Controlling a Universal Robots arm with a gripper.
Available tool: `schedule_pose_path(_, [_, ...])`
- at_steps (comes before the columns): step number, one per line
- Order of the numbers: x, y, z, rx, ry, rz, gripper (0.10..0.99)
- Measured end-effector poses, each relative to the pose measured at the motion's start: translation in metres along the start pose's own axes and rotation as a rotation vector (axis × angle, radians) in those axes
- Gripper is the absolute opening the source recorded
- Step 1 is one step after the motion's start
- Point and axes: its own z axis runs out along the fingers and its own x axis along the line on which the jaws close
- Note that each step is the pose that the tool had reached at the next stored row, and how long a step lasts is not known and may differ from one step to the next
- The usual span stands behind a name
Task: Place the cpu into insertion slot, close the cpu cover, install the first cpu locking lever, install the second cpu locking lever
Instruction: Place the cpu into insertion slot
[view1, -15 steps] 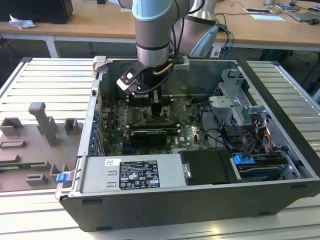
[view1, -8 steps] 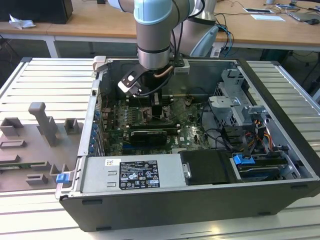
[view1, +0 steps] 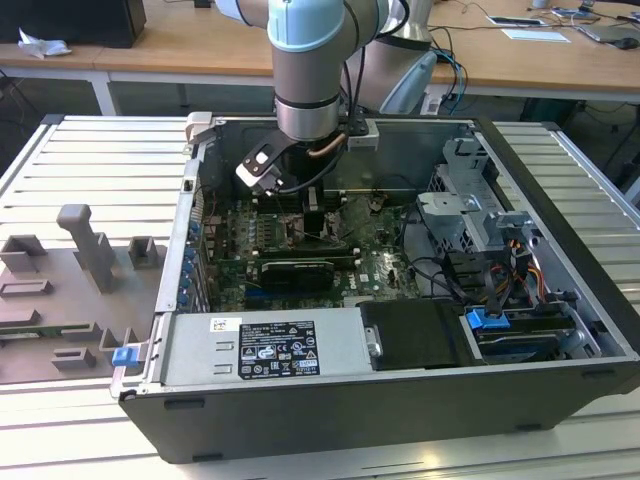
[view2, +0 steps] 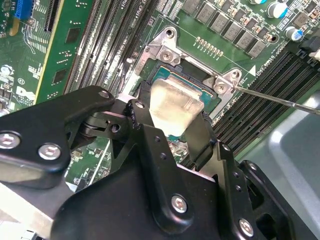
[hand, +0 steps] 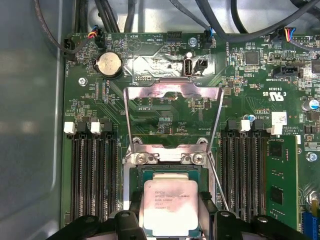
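Note:
In both wrist views my gripper (hand: 171, 202) (view2: 172, 120) is shut on the cpu (hand: 170, 212) (view2: 174, 102), a pale silver square chip pinched between two black fingers (hand: 206, 207). The cpu sits level over the insertion slot (hand: 170, 169) (view2: 206, 86), whose dark rim shows around the chip; whether it is fully seated I cannot tell. The cpu cover (hand: 173, 90), a silver frame with a big window, stands flipped open behind the socket. A thin wire locking lever (hand: 218, 176) (view2: 280, 100) runs beside the slot. In the exterior view the gripper (view1: 315, 228) is down inside the computer case.
Long black memory slots (hand: 92, 175) (hand: 242, 170) flank the socket. A green card (hand: 282, 175) stands beyond one bank. A coin battery (hand: 108, 65) and cables (hand: 235, 30) lie past the cover. The power supply (view1: 265, 348), drive cage (view1: 480, 225) and grey fixture (view1: 85, 255) surround the work area.

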Motion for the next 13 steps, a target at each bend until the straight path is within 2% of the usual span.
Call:
schedule_pose_path(1, [0.0000, 0.0000, 0.0000, 0.000, 0.0000, 0.000, 0.525])
schedule_pose_path(2, [0.0000, 0.0000, 0.0000, 0.000, 0.0000, 0.000, 0.600])
schedule_pose_path(5, [0.0000, 0.0000, 0.0000, 0.000, 0.0000, 0.000, 0.600])
schedule_pose_path(10, [0.0000, 0.0005, -0.0073, 0.000, 0.0003, 0.000, 0.584])
schedule_pose_path(11, [0.0000, 0.0006, -0.0077, 0.000, 0.0003, 0.000, 0.455])
schedule_pose_path(12, [0.0000, 0.0006, -0.0083, 0.000, 0.0003, 0.000, 0.455])
schedule_pose_path(13, [0.0000, 0.0007, -0.0094, 0.000, 0.0003, 0.000, 0.275])
